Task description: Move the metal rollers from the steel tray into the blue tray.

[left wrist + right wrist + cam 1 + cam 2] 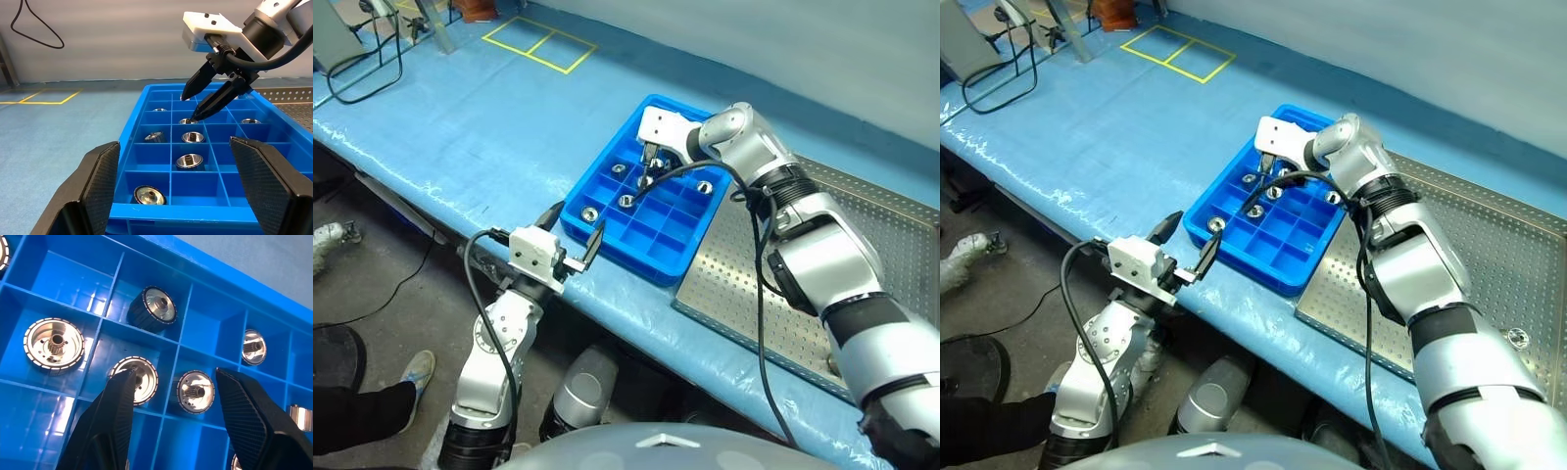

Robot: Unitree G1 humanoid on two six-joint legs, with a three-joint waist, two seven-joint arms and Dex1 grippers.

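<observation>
The right gripper (pixel 648 168) is seen at the centre of the left eye view, poised above the blue tray (pixel 675 262) with its two black fingers apart and nothing held between them; the fingertips are pointed down into the compartments near the tray's middle. In the right wrist view the fingers (pixel 105 431) are framed around a roller (pixel 196 391) lying in its compartment, with others beside it, but no contact can be made out. Several metal rollers (pixel 626 201) are seen lying in separate compartments of the blue tray. One roller (pixel 1517 339) is seen on the steel tray (pixel 891 211), at the right of the right eye view. The left gripper (pixel 576 235) is held at the near edge of the desk (pixel 460 137), lower left of the blue tray, its fingers apart and empty.
</observation>
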